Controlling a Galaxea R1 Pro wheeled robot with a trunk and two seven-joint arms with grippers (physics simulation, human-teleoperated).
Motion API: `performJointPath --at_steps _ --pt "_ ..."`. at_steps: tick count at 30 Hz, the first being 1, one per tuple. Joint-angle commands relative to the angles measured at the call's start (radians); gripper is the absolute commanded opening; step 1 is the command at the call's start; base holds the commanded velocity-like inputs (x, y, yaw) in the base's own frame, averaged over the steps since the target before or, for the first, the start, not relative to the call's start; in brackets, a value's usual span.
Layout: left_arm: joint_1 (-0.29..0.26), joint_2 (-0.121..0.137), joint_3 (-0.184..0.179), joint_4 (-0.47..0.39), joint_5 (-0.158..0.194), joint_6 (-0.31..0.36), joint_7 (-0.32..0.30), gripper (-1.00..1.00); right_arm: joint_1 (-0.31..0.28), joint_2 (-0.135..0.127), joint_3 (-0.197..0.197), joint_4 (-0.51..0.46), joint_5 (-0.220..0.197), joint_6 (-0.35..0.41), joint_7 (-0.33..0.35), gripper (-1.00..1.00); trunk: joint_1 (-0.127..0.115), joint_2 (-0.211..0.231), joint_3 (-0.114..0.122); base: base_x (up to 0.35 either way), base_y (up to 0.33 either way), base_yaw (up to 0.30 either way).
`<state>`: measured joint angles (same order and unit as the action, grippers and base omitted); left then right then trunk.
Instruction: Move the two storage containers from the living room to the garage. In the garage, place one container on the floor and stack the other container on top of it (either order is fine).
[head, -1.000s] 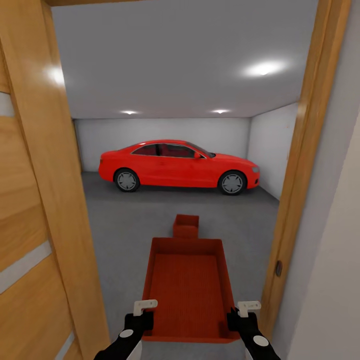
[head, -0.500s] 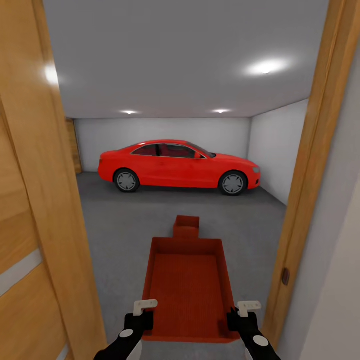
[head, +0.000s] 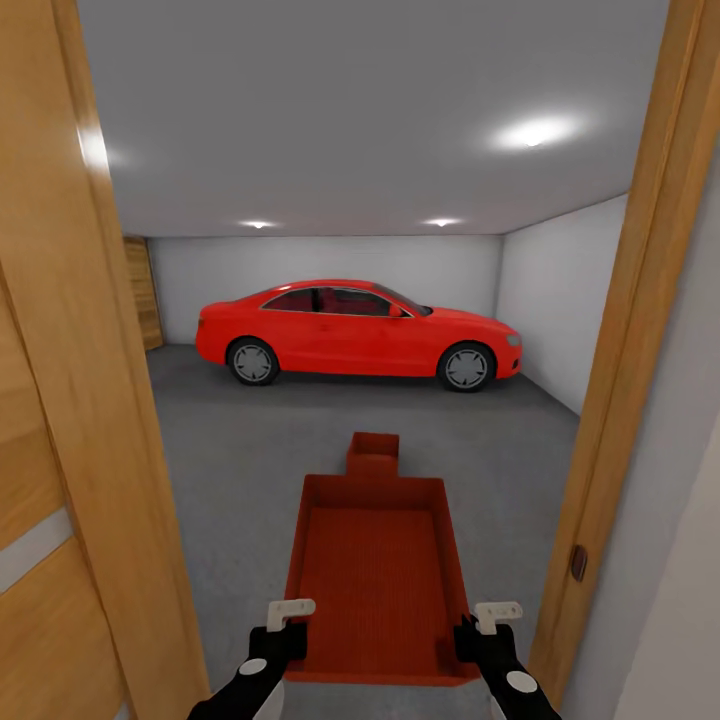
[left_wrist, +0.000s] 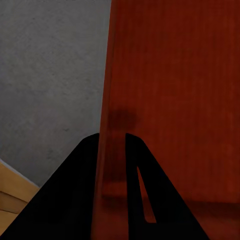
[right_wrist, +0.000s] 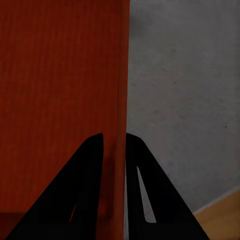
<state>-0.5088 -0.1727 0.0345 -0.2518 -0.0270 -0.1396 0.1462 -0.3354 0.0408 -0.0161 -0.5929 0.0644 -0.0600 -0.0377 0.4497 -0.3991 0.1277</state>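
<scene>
the garage (head: 330, 255) opened ahead, red car (head: 355, 330) parked across it. we carried one container (head: 375, 590), left end effector (head: 285, 620) and right end effector (head: 480, 625) each pinching a side wall. best kept level and centred through the door frame (head: 620, 350), toward the other container (head: 373, 452) on the floor (head: 230, 450).

A red car (head: 355, 335) stands side-on at the far end of the room, nose toward the right, in front of a pale back wall (head: 320, 270). A wooden door frame (head: 620, 380) borders the view at the right, with a small dark fitting (head: 578, 562) low on it. At the left stands a wooden door (head: 50, 450) with a pale horizontal strip (head: 35, 548). Three ceiling lights (head: 530, 133) glow on the grey ceiling. A wooden slatted panel (head: 142, 292) shows at the far left corner.
</scene>
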Motion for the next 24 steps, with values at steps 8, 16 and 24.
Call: performJointPath --at_steps 8,16,24 --pt "-0.002 -0.002 0.016 -0.041 -0.004 -0.002 -0.005 -1.0 0.001 0.001 0.024 0.002 0.012 -0.003 0.001 -1.0 0.0 -0.001 -0.001 0.121 0.0 0.0" --pt "-0.002 -0.002 0.015 -0.041 -0.004 -0.001 -0.005 -1.0 0.001 0.001 0.024 0.002 0.012 -0.003 0.001 -1.0 0.0 -0.001 -0.001 0.111 0.0 0.0" --pt "-0.001 -0.002 0.015 -0.041 -0.004 -0.001 -0.006 -1.0 0.001 0.001 0.025 0.002 0.011 -0.003 0.002 -1.0 0.0 -0.001 -0.001 0.002 0.0 0.0"
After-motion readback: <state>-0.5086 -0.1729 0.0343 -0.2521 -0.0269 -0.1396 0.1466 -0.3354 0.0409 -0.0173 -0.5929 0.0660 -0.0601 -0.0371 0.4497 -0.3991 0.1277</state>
